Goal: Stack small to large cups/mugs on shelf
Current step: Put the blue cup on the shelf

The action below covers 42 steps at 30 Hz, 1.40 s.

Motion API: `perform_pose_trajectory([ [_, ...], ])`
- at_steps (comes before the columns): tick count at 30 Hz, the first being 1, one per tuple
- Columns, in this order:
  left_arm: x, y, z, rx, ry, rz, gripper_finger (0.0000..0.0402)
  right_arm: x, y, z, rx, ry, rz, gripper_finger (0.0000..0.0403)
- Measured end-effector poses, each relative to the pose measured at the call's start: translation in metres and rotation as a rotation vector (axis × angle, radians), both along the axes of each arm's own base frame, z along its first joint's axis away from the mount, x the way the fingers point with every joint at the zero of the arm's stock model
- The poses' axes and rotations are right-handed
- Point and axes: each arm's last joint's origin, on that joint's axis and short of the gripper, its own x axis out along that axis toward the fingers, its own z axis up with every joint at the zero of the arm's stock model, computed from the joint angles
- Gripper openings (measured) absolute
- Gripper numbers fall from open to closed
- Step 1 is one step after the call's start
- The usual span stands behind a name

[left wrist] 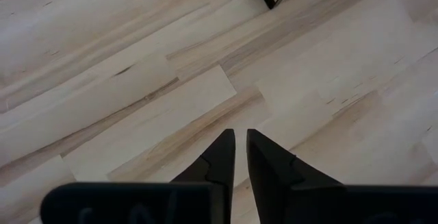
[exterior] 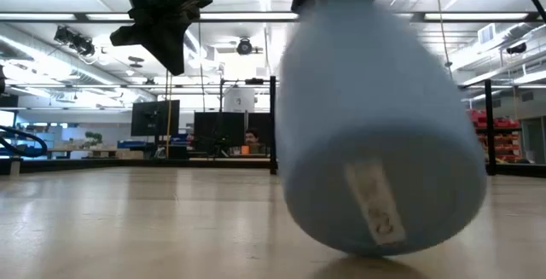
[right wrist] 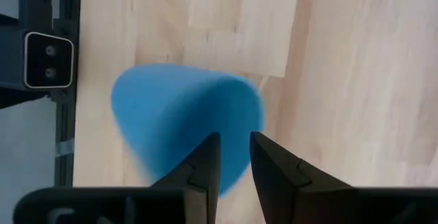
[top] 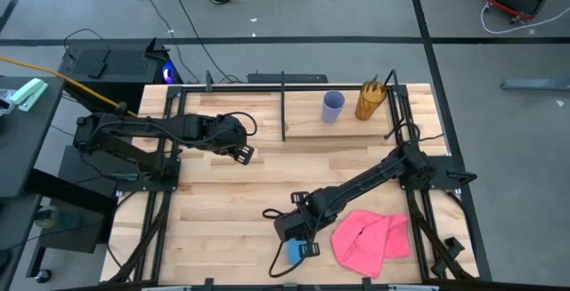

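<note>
The short bright blue cup (top: 292,252) is at the table's near edge and fills the low view (exterior: 375,134), tilted with its stickered base toward the camera. My right gripper (top: 301,240) is slightly open above it. The pale lavender cup (top: 332,106) and the amber cup (top: 370,101) stand upright side by side on the wooden shelf (top: 356,129) at the far right, right of the black divider post (top: 283,104). My left gripper (top: 245,155) is shut and empty above the table's left middle; it also shows in the left wrist view (left wrist: 240,142). My right gripper has its two fingers (right wrist: 205,162) almost together at the blue cup's wide end (right wrist: 229,162), slanting down from above. The fingers hide whether one is inside the wall. The cup is tilted, its base (exterior: 375,219) low over the table.
A pink cloth (top: 370,242) lies crumpled right of the blue cup near the near edge. Black frame rails (top: 419,162) run along the table's right side and others (top: 156,184) along its left. Bare wood lies in the middle between the arms.
</note>
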Motion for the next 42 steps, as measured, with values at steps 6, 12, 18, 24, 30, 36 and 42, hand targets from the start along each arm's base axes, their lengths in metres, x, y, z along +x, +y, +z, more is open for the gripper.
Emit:
perform_pose_trajectory([
  [6, 0.000, 0.000, 0.000, -0.001, -0.002, 0.002, 0.0046, -0.002, 0.003, -0.001, 0.006, -0.004, 0.018, 0.0087],
  [12, 0.000, -0.001, 0.000, -0.029, -0.008, -0.001, 0.0050, -0.006, 0.004, -0.012, -0.008, 0.032, 0.046, 0.0087],
  [18, 0.002, -0.013, 0.000, -0.149, -0.019, -0.072, 0.0051, 0.001, -0.003, -0.008, 0.048, 0.012, 0.093, 0.0087],
  [24, 0.003, -0.034, 0.000, -0.192, -0.048, -0.102, 0.0053, 0.006, -0.013, -0.008, 0.087, 0.013, 0.161, 0.0088],
  [30, 0.019, -0.080, -0.021, -0.371, -0.277, -0.259, 0.0061, 0.011, -0.025, -0.007, 0.156, 0.028, 0.161, 0.0088],
  [36, 0.020, -0.115, -0.055, -0.524, -0.448, -0.299, 0.0063, 0.005, -0.013, -0.007, 0.164, 0.042, 0.193, 0.0085],
  [42, 0.006, -0.141, -0.065, -0.592, -0.407, -0.337, 0.0067, -0.009, 0.004, -0.027, 0.159, 0.098, 0.211, 0.0085],
])
